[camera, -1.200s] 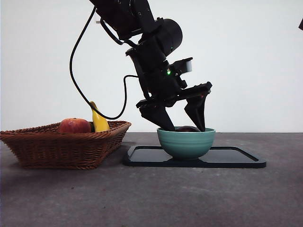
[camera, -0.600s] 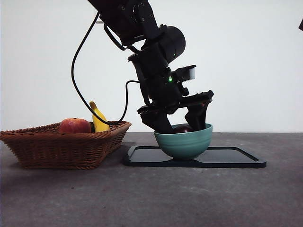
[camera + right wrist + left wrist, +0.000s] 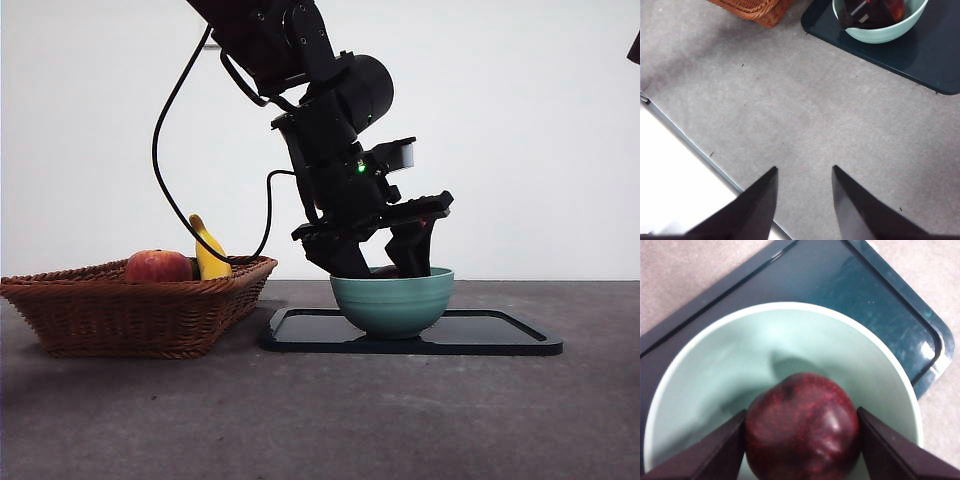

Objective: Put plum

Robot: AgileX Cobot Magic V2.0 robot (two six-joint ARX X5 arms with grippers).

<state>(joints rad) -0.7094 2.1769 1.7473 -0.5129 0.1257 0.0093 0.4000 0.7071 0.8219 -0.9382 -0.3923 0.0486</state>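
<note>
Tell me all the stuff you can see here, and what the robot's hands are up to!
plum: one, dark maroon, inside the bowl, between the left hand's jaws
bowl: one, pale green, on the tray
tray: one, dark, on the table beside the basket
basket: one, brown wicker, on the table
red fruit: one, red with yellow, in the basket
banana: one, yellow, in the basket
table: one, grey
left hand: one, black, reaching into the bowl, shut on the plum
right hand: one, black, open, waiting above bare table
</note>
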